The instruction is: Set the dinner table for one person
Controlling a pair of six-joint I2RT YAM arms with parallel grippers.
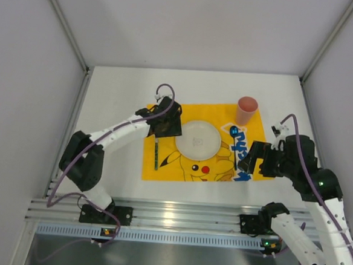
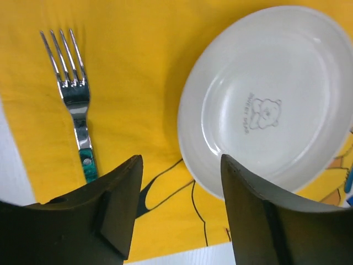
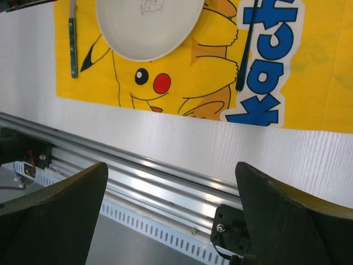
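Hovering just left of the white plate (image 1: 198, 139), the left gripper (image 2: 181, 163) has its fingers spread wide with nothing between them. In its wrist view the plate's rim shows beside one finger, and a fork (image 2: 77, 99) lies flat farther left of the plate, clear of its rim. The right gripper (image 3: 171, 168) hangs right of the plate and nearer the arm bases, its jaws likewise wide apart and empty. The plate sits near the middle of a yellow cartoon-printed mat (image 1: 161, 171). A dark-handled utensil (image 3: 245, 44) lies on the mat right of the plate, not touching it. A pink cup (image 1: 246, 110) stands upright beyond the plate to the right, at the mat's far corner. The dinner table (image 1: 119, 92) spreads white under the mat on every side of the plate, and its aluminium rail (image 1: 170, 216) runs along the edge on the near side of the plate.
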